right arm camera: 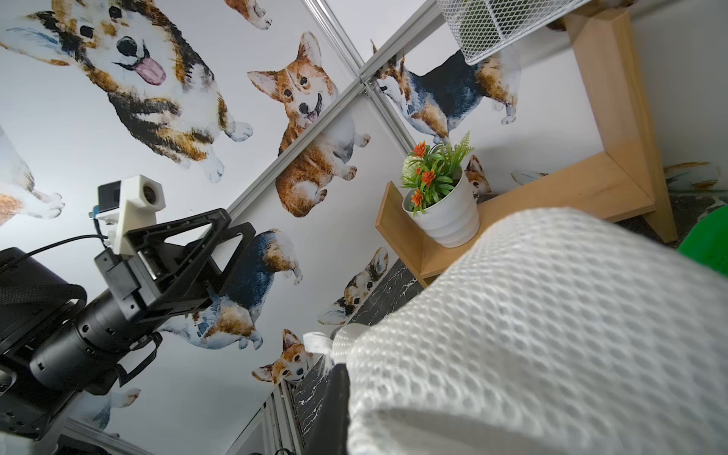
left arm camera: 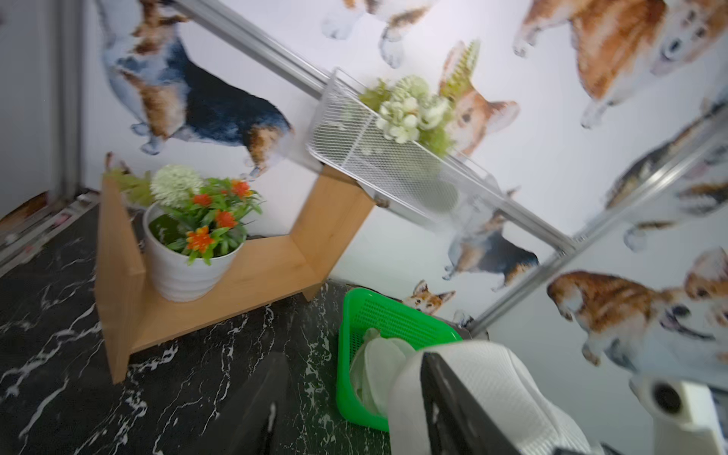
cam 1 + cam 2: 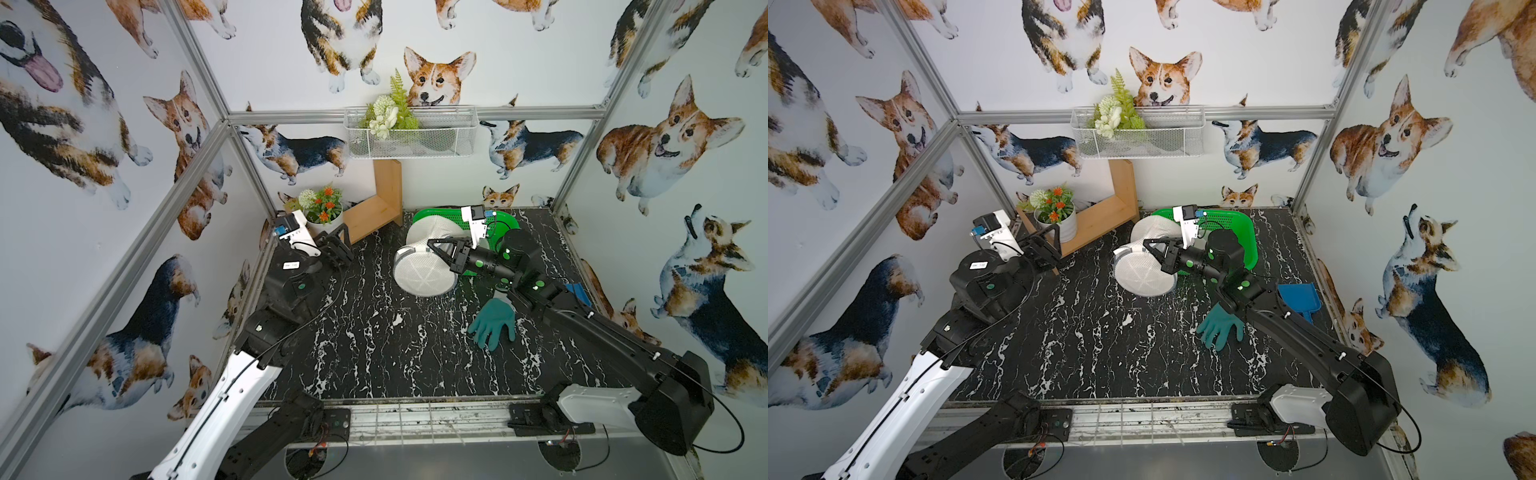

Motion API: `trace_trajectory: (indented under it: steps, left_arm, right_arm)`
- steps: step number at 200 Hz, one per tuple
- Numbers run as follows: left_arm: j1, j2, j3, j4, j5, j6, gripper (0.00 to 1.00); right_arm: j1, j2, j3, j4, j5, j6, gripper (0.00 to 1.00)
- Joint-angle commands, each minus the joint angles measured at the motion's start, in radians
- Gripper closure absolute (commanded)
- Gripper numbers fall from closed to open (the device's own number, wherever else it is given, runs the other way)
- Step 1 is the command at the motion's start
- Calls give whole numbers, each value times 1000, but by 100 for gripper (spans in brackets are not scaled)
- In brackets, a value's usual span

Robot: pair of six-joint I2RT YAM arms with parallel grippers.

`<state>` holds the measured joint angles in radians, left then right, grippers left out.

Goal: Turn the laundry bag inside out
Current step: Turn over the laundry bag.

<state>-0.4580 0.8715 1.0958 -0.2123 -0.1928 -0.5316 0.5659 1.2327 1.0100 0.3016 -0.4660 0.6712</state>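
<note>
I find the right claw (image 3: pixel 432 244) clenched on the laundry bag (image 3: pixel 422 277), the left claw (image 3: pixel 343 245) released and clear; eversion looks unfinished, and I judge the left must next grip the rim.

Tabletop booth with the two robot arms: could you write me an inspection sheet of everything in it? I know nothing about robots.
Surface: black, white-veined marbled tabletop.
Job's things: white mesh laundry bag, held up above the tabletop by the right arm.
Clutter: teal glove and blue scoop beside the right arm; potted flowers on a wooden shelf.
End effectors: left end effector open, empty, apart from the bag; right end effector shut on the bag's mesh.
Cables: black cable along the left arm; loop at the right arm's base.
Surroundings: corgi-print walls, metal frame, wire basket of plants on the back wall.
</note>
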Motion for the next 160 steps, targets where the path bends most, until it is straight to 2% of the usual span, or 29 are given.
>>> trace_trajectory:
  steps: [1, 10, 18, 49, 78, 91, 112, 143, 152, 160]
  left_arm:
    - [1, 33, -29, 73, 480, 141, 38]
    - [1, 52, -57, 123, 610, 89, 37]
    - [1, 63, -85, 161, 659, 36, 38]
    - [1, 45, -192, 325, 750, -48, 39]
    - [1, 73, -234, 435, 854, -122, 43]
    - [1, 89, -234, 451, 852, -124, 42]
    - [0, 90, -182, 369, 802, -11, 47]
    - [0, 61, -67, 80, 724, 354, 52]
    - [1, 51, -56, 46, 710, 453, 50]
    - [0, 46, -55, 44, 705, 529, 44]
  right_arm:
    - [-9, -3, 2, 54, -56, 4, 100]
    - [-14, -3, -1, 71, -76, 4, 100]
    - [-19, -5, -1, 82, -87, 7, 100]
    - [-31, -14, -5, 114, -135, 20, 100]
    - [-31, -12, -2, 127, -183, 23, 100]
    - [-31, -12, -2, 138, -199, 31, 100]
    - [-31, -12, 8, 106, -185, 14, 100]
    - [-31, -12, 46, -8, -132, -39, 100]
    - [-31, -10, 53, -17, -140, -39, 100]
    - [-31, -6, 56, -16, -156, -36, 100]
